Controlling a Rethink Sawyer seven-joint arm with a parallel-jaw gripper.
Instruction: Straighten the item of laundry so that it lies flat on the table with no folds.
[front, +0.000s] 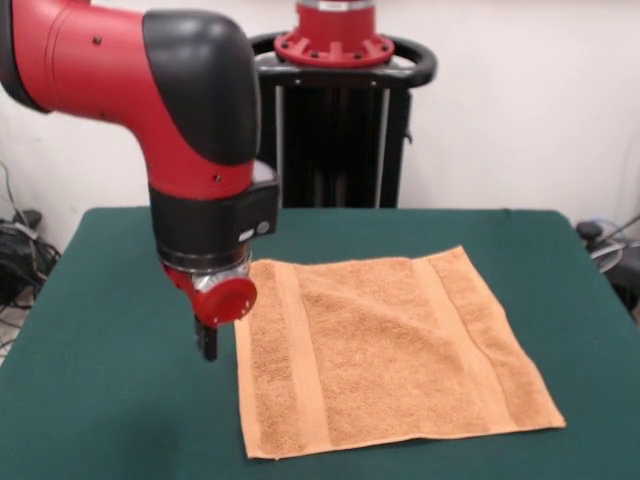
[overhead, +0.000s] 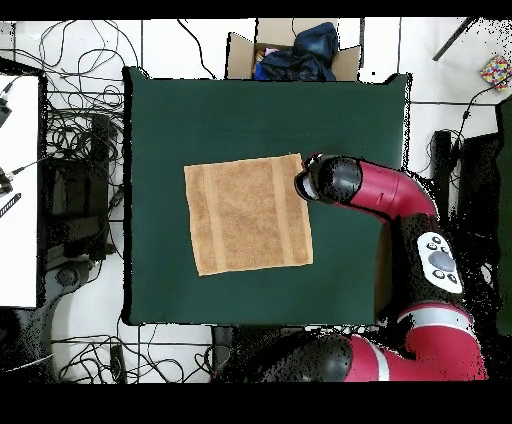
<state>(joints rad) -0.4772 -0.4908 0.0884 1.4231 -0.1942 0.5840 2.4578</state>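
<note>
i see the towel (front: 385, 350) lying spread on the green table (front: 110, 400), roughly in the middle of it, and from both views it looks about flat: no folded corner, only soft ripples in the pile. my gripper (front: 208, 340) hangs raised just beside one of the towel's side edges, near the close left corner in the front view, its tip well above the cloth and the felt. it is touching neither, and i cannot tell how wide it is parted, but it has no cloth pinched. in the overhead view the arm's head (overhead: 330, 180) covers part of that same side edge of the towel (overhead: 245, 215). the whole towel lies to one side of the gripper, bands running parallel to the edge i'm at, so any pull would go outward, away from the cloth's centre.
</note>
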